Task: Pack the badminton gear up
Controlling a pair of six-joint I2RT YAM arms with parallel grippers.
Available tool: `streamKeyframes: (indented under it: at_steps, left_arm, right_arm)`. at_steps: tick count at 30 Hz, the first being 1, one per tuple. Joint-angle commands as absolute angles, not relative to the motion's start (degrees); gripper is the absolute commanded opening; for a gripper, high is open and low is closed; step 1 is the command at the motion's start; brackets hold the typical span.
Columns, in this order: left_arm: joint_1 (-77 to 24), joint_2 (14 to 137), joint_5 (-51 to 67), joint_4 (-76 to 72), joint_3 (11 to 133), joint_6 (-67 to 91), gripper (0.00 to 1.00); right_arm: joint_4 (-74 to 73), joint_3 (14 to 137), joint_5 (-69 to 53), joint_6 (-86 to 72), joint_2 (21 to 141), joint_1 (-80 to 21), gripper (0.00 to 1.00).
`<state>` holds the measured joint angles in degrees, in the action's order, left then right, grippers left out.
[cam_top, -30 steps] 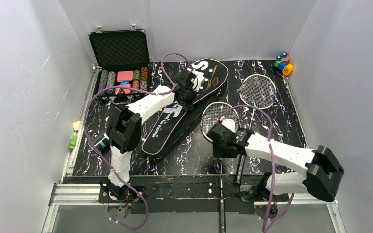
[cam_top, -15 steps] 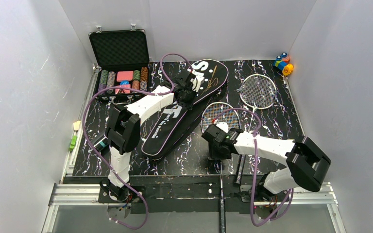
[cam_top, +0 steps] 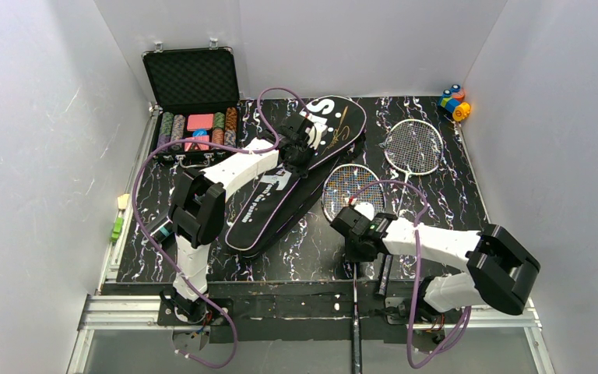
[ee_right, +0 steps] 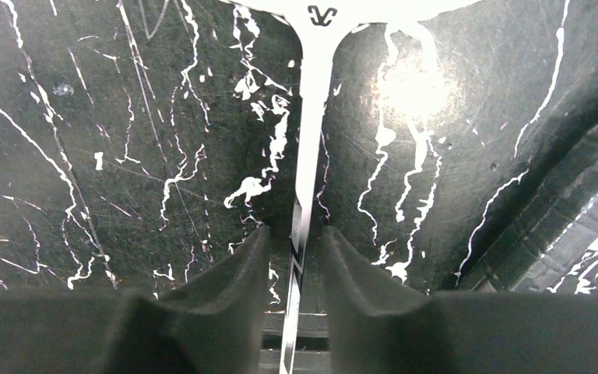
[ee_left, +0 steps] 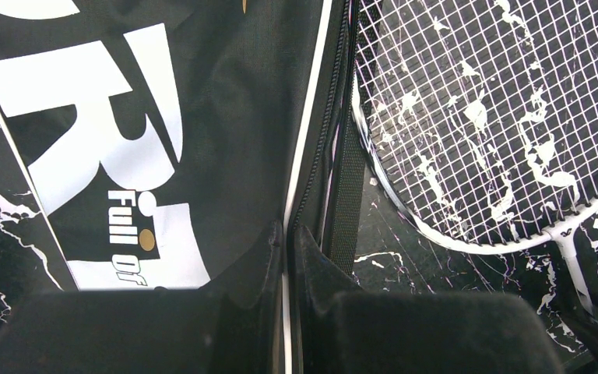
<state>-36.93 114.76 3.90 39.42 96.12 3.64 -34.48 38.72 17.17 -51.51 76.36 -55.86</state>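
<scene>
The black bag lettered "SPORT" (cam_top: 280, 191) lies slantwise on the dark marbled table. My left gripper (cam_top: 296, 149) is shut on the bag's white-piped edge (ee_left: 300, 156); in the left wrist view (ee_left: 288, 234) its fingers pinch the piping. Two silver-framed rackets lie right of the bag: the nearer head (cam_top: 352, 189) and the farther head (cam_top: 413, 146). My right gripper (cam_top: 356, 236) is low over the nearer racket's shaft (ee_right: 311, 140). Its fingers (ee_right: 237, 269) stand open on either side of the shaft, with a gap on each side. Shuttlecocks are out of view.
The open case of poker chips (cam_top: 195, 117) stands back left. Toy blocks (cam_top: 454, 101) sit in the back right corner. A dark and teal object (cam_top: 163, 229) peeks out beside the left arm. The other racket's dark handle (cam_top: 385, 269) lies right of my right gripper.
My right gripper has slid a little toward the near edge along the racket shaft, and the right elbow has shifted. The left arm has not moved.
</scene>
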Motion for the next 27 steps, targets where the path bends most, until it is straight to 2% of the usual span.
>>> streamKeyframes:
  at_steps: [1,3,5,17,21,27]
  left_arm:
    - [-36.8,109.5,4.9,39.1,96.3,3.9,0.0]
    - [-36.8,109.6,4.8,39.2,96.4,4.0,0.0]
    - [-36.8,109.8,4.8,39.2,96.7,3.9,0.0]
    - [-36.7,110.9,4.5,39.6,98.3,4.1,0.0]
    - [-36.6,111.1,4.7,39.6,98.7,4.0,0.0]
    - [-36.6,111.3,6.4,39.9,99.2,4.7,0.0]
  right_arm:
    - [-31.9,37.7,15.6,-53.3,78.6,-55.8,0.28]
    - [-33.0,38.1,16.3,-53.7,77.8,-56.5,0.11]
    - [-35.4,38.5,18.6,-54.5,75.6,-58.4,0.01]
    - [-52.4,39.5,24.4,-65.8,62.9,-68.1,0.01]
    - [-55.7,41.5,24.9,-67.6,62.4,-70.3,0.01]
    - [-53.2,45.3,24.9,-64.1,66.0,-70.6,0.01]
